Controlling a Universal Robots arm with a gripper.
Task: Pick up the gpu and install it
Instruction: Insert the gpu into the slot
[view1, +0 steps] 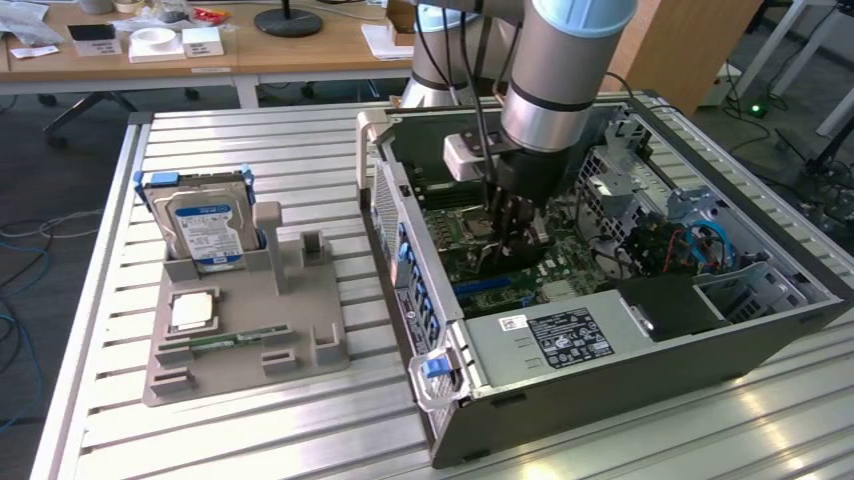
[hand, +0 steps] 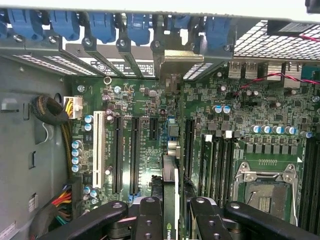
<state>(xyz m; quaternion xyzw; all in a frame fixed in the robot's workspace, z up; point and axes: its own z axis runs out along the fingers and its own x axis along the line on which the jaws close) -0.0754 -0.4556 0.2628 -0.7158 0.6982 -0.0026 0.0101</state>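
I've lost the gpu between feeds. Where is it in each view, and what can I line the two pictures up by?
Exterior view: the gpu is the dark card under the gripper, inside the open computer case.
Wrist view: the gpu shows edge-on between the gripper's fingers, running toward the case's slotted wall.
Shared landmark: the row of blue clips along that wall.

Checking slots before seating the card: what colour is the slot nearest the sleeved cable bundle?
The slot is white; it shows best in the wrist view.
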